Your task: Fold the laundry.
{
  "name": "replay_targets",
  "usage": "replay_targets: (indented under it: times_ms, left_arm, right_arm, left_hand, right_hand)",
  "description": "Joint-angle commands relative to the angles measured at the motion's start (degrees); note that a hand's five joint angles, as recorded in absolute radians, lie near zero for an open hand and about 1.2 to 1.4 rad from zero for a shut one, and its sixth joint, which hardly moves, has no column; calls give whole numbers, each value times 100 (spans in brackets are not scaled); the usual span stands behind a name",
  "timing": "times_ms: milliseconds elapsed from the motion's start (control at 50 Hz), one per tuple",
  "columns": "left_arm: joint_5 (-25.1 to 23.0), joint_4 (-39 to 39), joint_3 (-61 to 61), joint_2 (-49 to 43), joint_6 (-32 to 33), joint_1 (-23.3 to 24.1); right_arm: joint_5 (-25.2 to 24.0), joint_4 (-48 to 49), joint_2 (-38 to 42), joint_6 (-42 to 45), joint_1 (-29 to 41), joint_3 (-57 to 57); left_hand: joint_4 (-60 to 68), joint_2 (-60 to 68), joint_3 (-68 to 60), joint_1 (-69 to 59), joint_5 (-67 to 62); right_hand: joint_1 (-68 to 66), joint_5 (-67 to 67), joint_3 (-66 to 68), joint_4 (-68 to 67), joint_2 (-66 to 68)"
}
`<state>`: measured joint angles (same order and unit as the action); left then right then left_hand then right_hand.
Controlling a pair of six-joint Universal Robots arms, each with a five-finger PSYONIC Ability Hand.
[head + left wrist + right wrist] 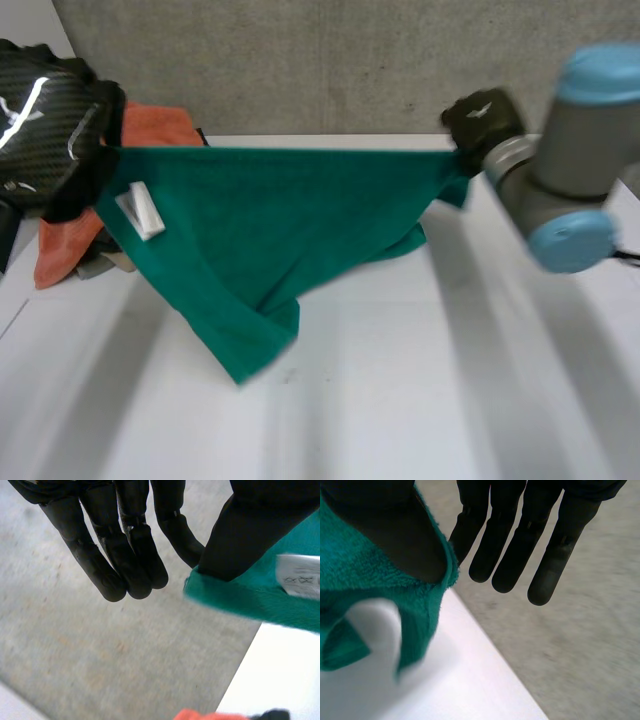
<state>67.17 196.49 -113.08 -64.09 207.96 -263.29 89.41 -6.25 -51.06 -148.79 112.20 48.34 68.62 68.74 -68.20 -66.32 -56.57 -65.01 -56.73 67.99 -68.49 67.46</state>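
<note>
A green towel (260, 230) hangs stretched between my two hands above the white table (420, 390). My left hand (75, 175) pinches its left top corner, beside a white label (140, 210). In the left wrist view my thumb (250, 530) presses the green towel (250, 600) near the label (300, 575), with the other fingers (135, 555) straight. My right hand (480, 120) holds the right top corner. In the right wrist view its thumb (395, 535) clamps the green towel (365, 580), with straight fingers (515, 555) beside it. The towel's lower fold hangs above the table.
An orange cloth (65, 245) lies in a pile at the table's far left, behind the towel, and the orange cloth (200, 715) shows again below my left hand. A grey wall stands beyond the table's far edge. My right arm (570, 170) reaches in over the right side.
</note>
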Motion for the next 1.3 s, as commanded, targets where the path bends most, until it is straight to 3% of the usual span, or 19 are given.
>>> replay_targets:
  times_ms: [20,60,140,260,380,460,580,700,780,920,1000,1100,1200,1300]
  left_arm:
    - [226,-181,646,-709,-511,-56]
    - [480,-408,979,-1200,-564,137]
    - [665,-769,1341,-1834,-538,348]
    - [753,-1156,1806,-2983,-511,699]
    - [1052,-1280,2491,-4250,-459,937]
    - [1412,-1245,3431,-5015,-336,1183]
    - [1887,-973,5698,-5930,-221,1570]
    - [2588,-315,7780,-6317,-344,1711]
    - [2836,29,8179,-6230,-502,1685]
    - [2670,30,7250,-5668,-836,1527]
    - [2538,47,5915,-5123,-1047,1447]
    - [1968,83,3747,-4544,-1118,1308]
    - [1536,205,2257,-4445,-1004,1158]
    - [1492,443,1465,-4700,-723,1026]
  right_arm:
    - [-468,-306,-2011,-335,-532,1273]
    - [-626,-735,-2739,-335,-708,1554]
    - [-732,-1386,-3234,-274,-963,1713]
    - [-995,-2335,-3087,-19,-1148,2055]
    - [-987,-2311,-2550,446,-1148,2372]
    - [-917,-1960,-2032,675,-1025,2250]
    - [-232,-792,-1170,553,-841,933]
    - [314,289,-1011,246,-788,-377]
    - [349,1089,-1265,113,-770,-686]
    - [86,837,-1556,157,-770,-318]
    - [-248,143,-1679,148,-797,306]
    - [-730,-552,-1960,192,-910,1674]
    - [-1250,-430,-1829,359,-1025,2775]
    - [-1382,18,-1153,772,-1043,3365]
  left_hand:
    - [1138,1126,-1180,-1368,-1343]
    - [1138,1126,-1180,-1368,-1343]
    - [1138,1126,-1180,-1368,-1343]
    - [1138,1126,-1180,-1368,-1343]
    - [1138,1126,-1180,-1368,-1343]
    - [1138,1126,-1180,-1368,-1343]
    - [1138,1126,-1180,-1368,-1343]
    - [1138,1126,-1180,-1368,-1343]
    - [1138,1126,-1180,-1368,-1343]
    - [1138,1126,-1180,-1368,-1343]
    - [1138,1126,-1180,-1368,-1343]
    - [1138,1126,-1180,-1368,-1343]
    - [1138,1126,-1180,-1368,-1343]
    - [1138,1126,-1180,-1368,-1343]
  right_hand:
    - [-1499,-1327,1201,-1151,1254]
    - [-1499,-1327,1201,-1151,1254]
    - [-1499,-1327,1201,-1151,1254]
    - [-1499,-1327,1201,-1151,1254]
    - [-1499,-1327,1201,-1151,1254]
    - [-1499,-1327,1201,-1151,1254]
    - [-1499,-1327,1201,-1151,1254]
    - [-1499,-1327,1201,-1151,1254]
    - [-1499,-1327,1201,-1151,1254]
    - [-1499,-1327,1201,-1151,1254]
    - [-1499,-1327,1201,-1151,1254]
    - [-1499,-1327,1201,-1151,1254]
    - [-1499,-1327,1201,-1151,1254]
    - [-1499,-1327,1201,-1151,1254]
